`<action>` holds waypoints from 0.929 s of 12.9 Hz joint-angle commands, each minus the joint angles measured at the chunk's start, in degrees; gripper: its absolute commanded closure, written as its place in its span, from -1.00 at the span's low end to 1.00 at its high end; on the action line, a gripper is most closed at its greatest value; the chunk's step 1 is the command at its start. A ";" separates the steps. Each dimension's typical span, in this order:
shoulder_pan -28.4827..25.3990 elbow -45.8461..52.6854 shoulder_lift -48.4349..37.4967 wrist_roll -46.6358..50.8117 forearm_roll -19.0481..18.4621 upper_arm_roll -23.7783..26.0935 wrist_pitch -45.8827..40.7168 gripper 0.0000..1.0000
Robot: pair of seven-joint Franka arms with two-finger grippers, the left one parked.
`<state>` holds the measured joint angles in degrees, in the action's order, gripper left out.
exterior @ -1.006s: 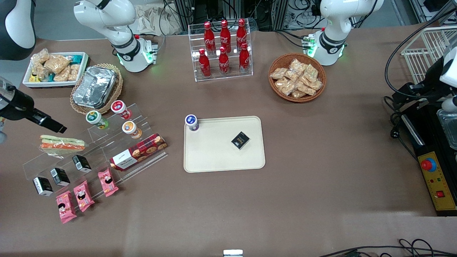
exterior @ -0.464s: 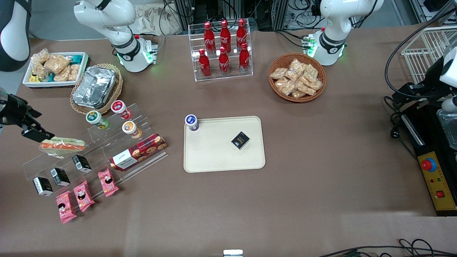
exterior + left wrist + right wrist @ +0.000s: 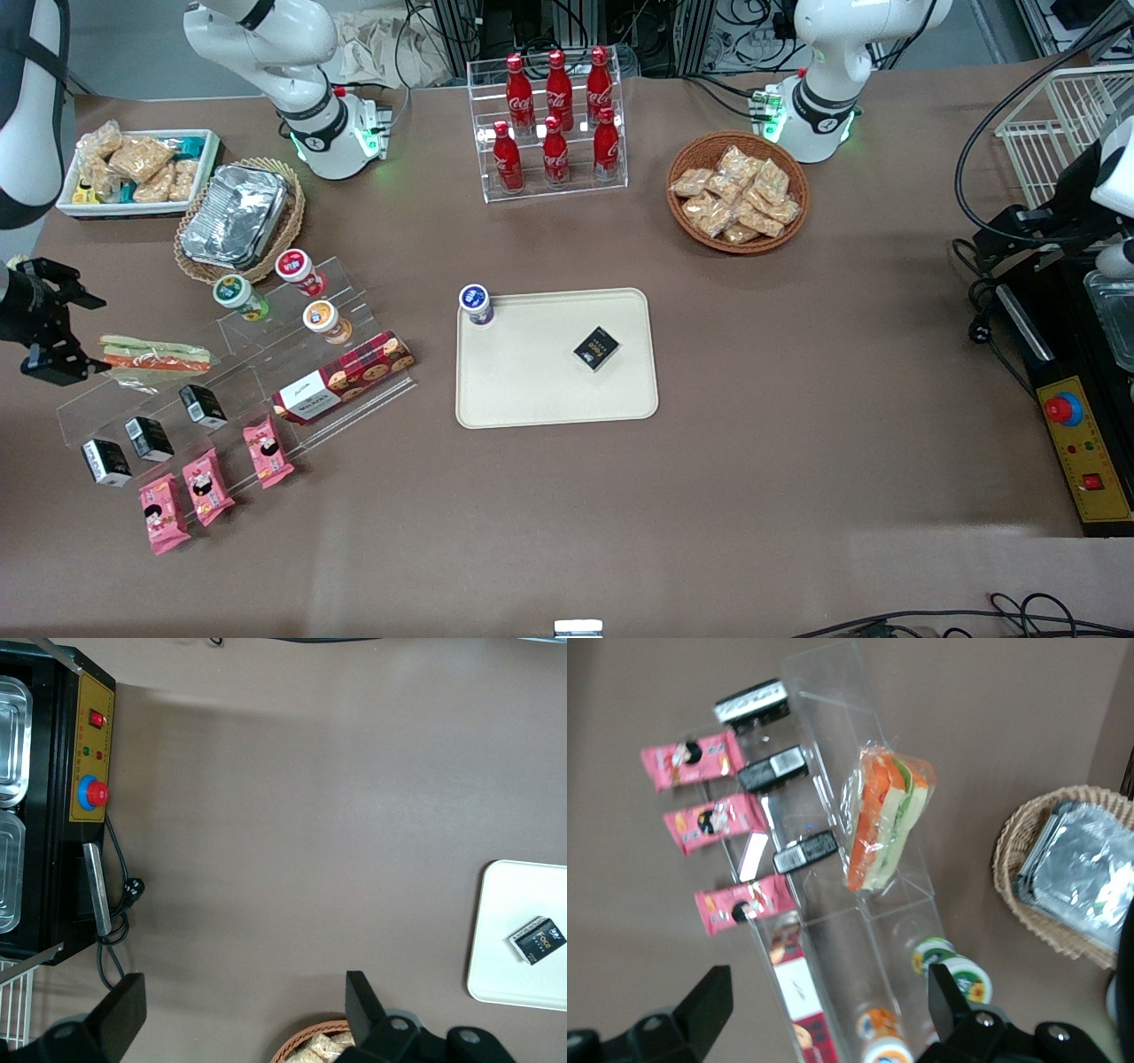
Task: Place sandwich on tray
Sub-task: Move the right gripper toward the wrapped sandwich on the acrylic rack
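1. The gripper (image 3: pixel 66 341) hangs at the working arm's end of the desk (image 3: pixel 797 354), just beside the sandwich (image 3: pixel 155 356). Its jaws are spread wide and hold nothing; in the front view one fingertip sits close to the sandwich's end, but contact cannot be told.
2. In the wrist view the two fingers (image 3: pixel 709 1005) stand well apart with bare desk and the rack (image 3: pixel 859 895) between them.
3. The sandwich lies on the top step of the clear rack, on its side, layered face up. Its long axis runs along the step, one end toward the gripper, the other toward the cups (image 3: pixel 266 288).
4. The tray (image 3: pixel 532 390) lies mid-desk, well apart from the sandwich. A small cup (image 3: pixel 476 303) stands at one tray corner, and a black packet (image 3: pixel 596 347) lies on the tray; much of its surface is bare.
5. A red box (image 3: pixel 345 377) lies on the rack between sandwich and tray.
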<state>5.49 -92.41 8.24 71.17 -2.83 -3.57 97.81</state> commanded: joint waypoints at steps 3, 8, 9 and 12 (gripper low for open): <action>0.58 0.92 4.76 6.78 -1.30 -2.93 1.60 -0.96; 2.16 0.48 8.01 8.72 -1.21 -3.46 1.86 -0.96; 3.03 0.22 8.19 8.72 -1.30 -3.55 1.69 -0.96; 3.39 -2.06 8.02 8.55 -1.30 -3.46 2.82 -0.95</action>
<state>8.50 -93.15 16.62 78.77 -3.16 -7.53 99.44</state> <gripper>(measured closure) 0.022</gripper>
